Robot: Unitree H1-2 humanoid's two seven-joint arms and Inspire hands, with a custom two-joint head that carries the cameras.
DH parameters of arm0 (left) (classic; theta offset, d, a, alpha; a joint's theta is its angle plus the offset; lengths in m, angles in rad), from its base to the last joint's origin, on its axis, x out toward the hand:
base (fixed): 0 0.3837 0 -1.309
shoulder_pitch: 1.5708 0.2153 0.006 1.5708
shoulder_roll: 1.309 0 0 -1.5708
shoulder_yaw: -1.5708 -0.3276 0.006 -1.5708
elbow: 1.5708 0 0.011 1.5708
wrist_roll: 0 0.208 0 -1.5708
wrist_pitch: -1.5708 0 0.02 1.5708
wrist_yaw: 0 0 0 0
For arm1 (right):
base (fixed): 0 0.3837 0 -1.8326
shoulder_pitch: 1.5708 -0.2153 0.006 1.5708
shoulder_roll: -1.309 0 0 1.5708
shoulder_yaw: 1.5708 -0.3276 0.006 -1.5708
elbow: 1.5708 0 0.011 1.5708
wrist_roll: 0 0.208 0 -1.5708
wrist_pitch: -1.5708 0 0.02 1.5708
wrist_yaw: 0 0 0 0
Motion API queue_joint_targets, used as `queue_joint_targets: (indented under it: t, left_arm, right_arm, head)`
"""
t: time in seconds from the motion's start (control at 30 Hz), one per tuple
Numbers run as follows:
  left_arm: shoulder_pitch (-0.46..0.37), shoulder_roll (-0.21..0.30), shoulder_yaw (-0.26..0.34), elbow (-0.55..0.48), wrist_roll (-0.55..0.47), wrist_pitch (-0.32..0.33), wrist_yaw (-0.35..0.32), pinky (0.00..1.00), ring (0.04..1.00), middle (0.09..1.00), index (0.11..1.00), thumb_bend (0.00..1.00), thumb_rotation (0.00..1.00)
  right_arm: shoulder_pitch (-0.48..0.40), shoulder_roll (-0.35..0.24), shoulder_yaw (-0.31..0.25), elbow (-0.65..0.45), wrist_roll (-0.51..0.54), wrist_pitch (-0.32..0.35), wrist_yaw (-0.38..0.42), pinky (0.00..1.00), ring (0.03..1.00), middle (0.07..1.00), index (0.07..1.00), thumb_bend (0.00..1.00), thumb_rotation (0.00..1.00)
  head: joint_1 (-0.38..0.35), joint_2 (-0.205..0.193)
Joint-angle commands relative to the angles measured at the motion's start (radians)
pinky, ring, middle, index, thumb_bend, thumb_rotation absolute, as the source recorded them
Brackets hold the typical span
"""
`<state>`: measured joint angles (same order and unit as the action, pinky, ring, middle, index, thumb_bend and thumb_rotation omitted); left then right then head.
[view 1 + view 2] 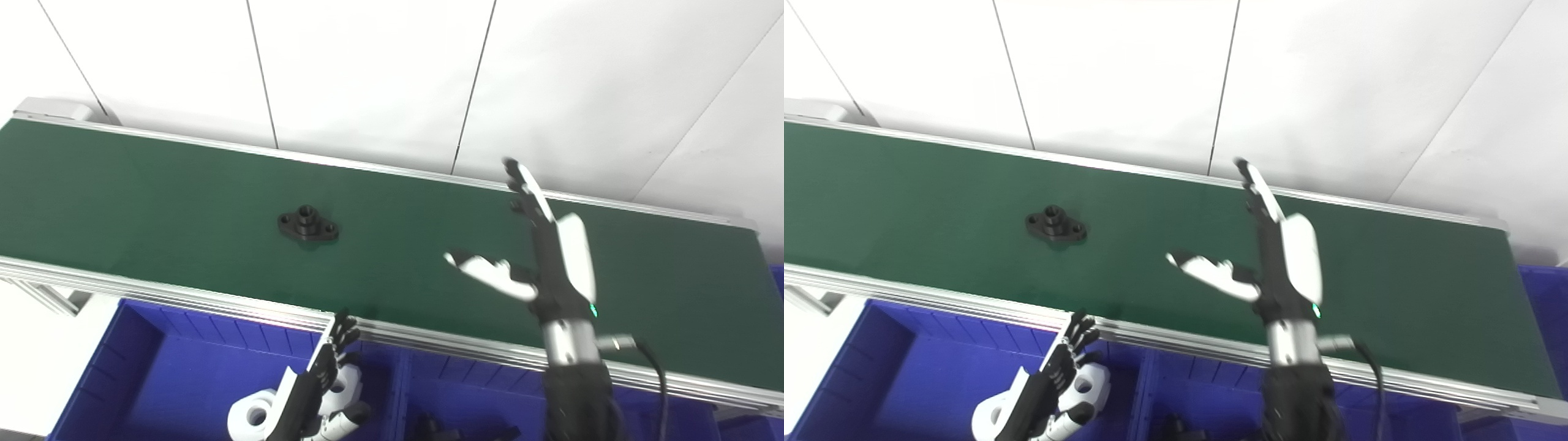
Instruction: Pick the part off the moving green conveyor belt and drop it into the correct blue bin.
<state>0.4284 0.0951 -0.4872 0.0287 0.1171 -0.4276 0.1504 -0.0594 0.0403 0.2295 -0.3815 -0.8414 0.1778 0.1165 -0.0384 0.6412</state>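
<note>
A black flanged part (308, 224) with a raised centre hub and two ear holes lies on the green conveyor belt (153, 196), left of centre. My right hand (539, 251) hovers over the belt to the right of the part, well apart from it, open with fingers straight and thumb spread toward the part. My left hand (318, 386) hangs low over the left blue bin (153, 373), fingers apart and holding nothing.
White ring-shaped parts (254, 416) lie in the left blue bin beside my left hand. A second blue bin (478, 398) to its right holds dark parts (441, 429). The belt's aluminium rail (184, 294) separates belt and bins. A white panelled wall stands behind.
</note>
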Motion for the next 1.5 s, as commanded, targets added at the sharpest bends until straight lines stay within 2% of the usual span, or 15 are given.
queue_joint_targets:
  t: [0.0, 0.23, 0.47, 0.57, 0.77, 0.83, 0.97, 1.13, 1.23, 1.4, 1.47]
  left_arm:
    - [-0.008, 0.004, 0.0, -0.017, 0.003, -0.042, 0.012, 0.82, 0.922, 0.956, 0.992, 0.86, 0.74]
    - [-0.007, 0.015, -0.004, -0.027, -0.026, -0.042, -0.003, 0.85, 0.933, 0.963, 0.994, 0.83, 0.72]
    - [-0.003, 0.03, -0.024, -0.038, -0.017, -0.042, 0.008, 0.83, 0.933, 0.967, 1.0, 0.82, 0.73]
    - [0.012, 0.023, -0.027, -0.05, -0.009, -0.042, 0.012, 0.84, 0.932, 0.962, 0.995, 0.82, 0.73]
    - [0.008, 0.01, -0.048, -0.048, -0.01, -0.042, 0.028, 0.88, 0.949, 0.955, 0.993, 0.81, 0.73]
    - [0.005, 0.008, -0.058, -0.049, -0.003, -0.042, 0.036, 0.9, 0.956, 0.958, 0.989, 0.83, 0.73]
    - [0.003, 0.004, -0.089, -0.047, 0.04, -0.042, 0.11, 0.84, 0.919, 0.934, 0.961, 0.84, 0.73]
    - [0.002, 0.02, -0.124, -0.06, 0.042, -0.042, 0.132, 0.87, 0.93, 0.946, 0.971, 0.82, 0.73]
    - [0.005, 0.021, -0.136, -0.068, 0.058, -0.042, 0.157, 0.85, 0.925, 0.94, 0.971, 0.82, 0.74]
    - [0.013, 0.025, -0.141, -0.081, 0.068, -0.042, 0.159, 0.84, 0.924, 0.941, 0.974, 0.84, 0.75]
    - [0.015, 0.025, -0.141, -0.085, 0.059, -0.042, 0.153, 0.85, 0.928, 0.943, 0.977, 0.85, 0.73]
  right_arm:
    - [-0.091, -0.002, 0.021, 0.041, -0.088, 0.033, 0.002, 0.75, 0.863, 0.896, 0.908, 0.91, 0.86]
    - [-0.26, -0.001, 0.065, 0.278, -0.183, 0.059, -0.035, 0.77, 0.835, 0.872, 0.904, 0.98, 0.77]
    - [-0.392, 0.015, 0.13, 0.505, -0.232, 0.091, -0.088, 0.76, 0.808, 0.862, 0.899, 1.0, 0.74]
    - [-0.441, 0.021, 0.164, 0.565, -0.253, 0.12, -0.079, 0.69, 0.791, 0.85, 0.894, 1.0, 0.76]
    - [-0.521, 0.043, 0.202, 0.688, -0.241, 0.153, -0.09, 0.74, 0.799, 0.843, 0.888, 1.0, 0.75]
    - [-0.544, 0.055, 0.212, 0.733, -0.24, 0.167, -0.088, 0.73, 0.784, 0.839, 0.884, 1.0, 0.74]
    - [-0.566, 0.068, 0.228, 0.796, -0.216, 0.186, -0.09, 0.71, 0.772, 0.848, 0.89, 1.0, 0.73]
    - [-0.58, 0.07, 0.254, 0.838, -0.195, 0.199, -0.079, 0.67, 0.752, 0.842, 0.891, 1.0, 0.71]
    - [-0.58, 0.066, 0.293, 0.872, -0.205, 0.206, -0.077, 0.62, 0.713, 0.797, 0.871, 1.0, 0.7]
    - [-0.561, 0.054, 0.358, 0.935, -0.214, 0.224, -0.069, 0.56, 0.646, 0.739, 0.85, 1.0, 0.66]
    - [-0.552, 0.043, 0.386, 0.944, -0.224, 0.236, -0.05, 0.48, 0.579, 0.674, 0.802, 1.0, 0.63]
  head:
    - [-0.002, 0.002]
    - [-0.015, 0.008]
    - [-0.018, 0.01]
    - [-0.013, 0.015]
    - [-0.001, 0.016]
    - [0.008, 0.015]
    - [0.024, 0.02]
    - [0.032, 0.025]
    - [0.037, 0.03]
    - [0.038, 0.035]
    - [0.038, 0.041]
